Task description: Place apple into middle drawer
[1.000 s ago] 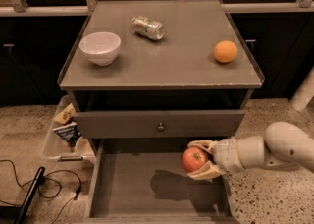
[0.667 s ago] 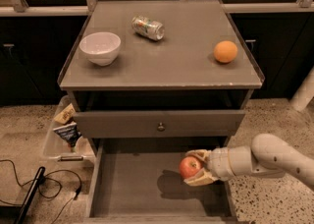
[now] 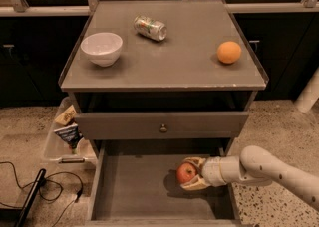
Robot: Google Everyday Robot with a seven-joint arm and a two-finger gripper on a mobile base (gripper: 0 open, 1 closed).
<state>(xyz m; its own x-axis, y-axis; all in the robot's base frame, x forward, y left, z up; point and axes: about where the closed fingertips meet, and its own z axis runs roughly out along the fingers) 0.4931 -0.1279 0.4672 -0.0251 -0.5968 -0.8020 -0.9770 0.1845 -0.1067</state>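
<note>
A: How do the fingers stand?

B: The gripper [image 3: 185, 173] has its two fingers [image 3: 194, 162] spread about as wide as the apple [image 3: 187, 173] and closed on it, one finger over the top of the fruit and the other under it. The red skin shows between them, facing left.

A: And where does that put the apple?

B: Inside the middle drawer [image 3: 134, 188], which is pulled out. The fingers hold it over the right part of the bare grey floor, near the right wall, and a shadow lies just below them. Whether the apple touches the floor I cannot tell.

A: What is behind the fingers?

B: To their right the wrist runs into the white arm [image 3: 271, 169], which crosses the drawer's right wall and leaves the picture at the lower right.

A: And above them?

B: Just up from the fingers is the grey drawer front [image 3: 124, 124], with its small brass knob [image 3: 163, 128] a little to their left. Farther up lies the cabinet top [image 3: 169, 66]. An orange [image 3: 229, 52] sits up and to the right of the fingers, a can [image 3: 150, 28] lies on its side up and to the left, and a white bowl [image 3: 101, 48] is farther left.

A: Anything out at the edges?

B: Well to the left of the fingers, a clear bin [image 3: 50, 147] of snack packets stands on the speckled floor — right beside the cabinet.
</note>
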